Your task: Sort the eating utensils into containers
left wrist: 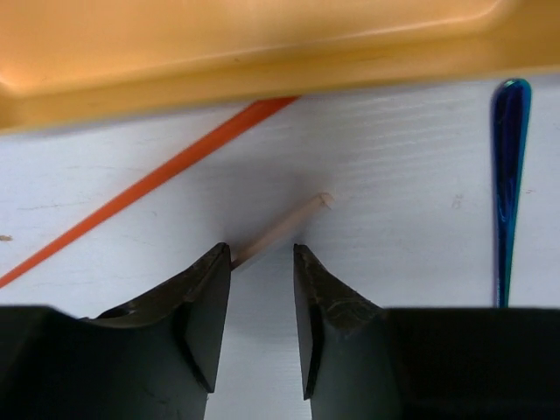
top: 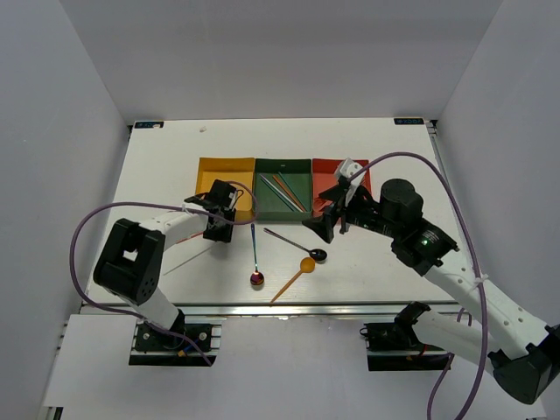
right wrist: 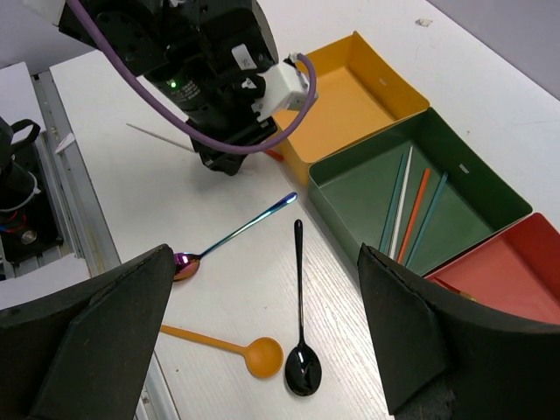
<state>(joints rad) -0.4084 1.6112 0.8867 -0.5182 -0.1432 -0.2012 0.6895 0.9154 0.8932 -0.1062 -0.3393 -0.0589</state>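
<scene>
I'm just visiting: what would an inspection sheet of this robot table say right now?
Surface: white table, no spills seen.
Job's things: yellow tray; green tray holding several chopsticks; red tray partly hidden; iridescent spoon, black spoon, orange spoon, orange chopstick and pale stick loose on the table.
Clutter: one small pale speck near the far edge.
Grippers: left gripper open, straddling the pale stick; right gripper open, empty.
Cables: purple cable loops off the left arm, another off the right.
Surroundings: plain grey walls.
</scene>
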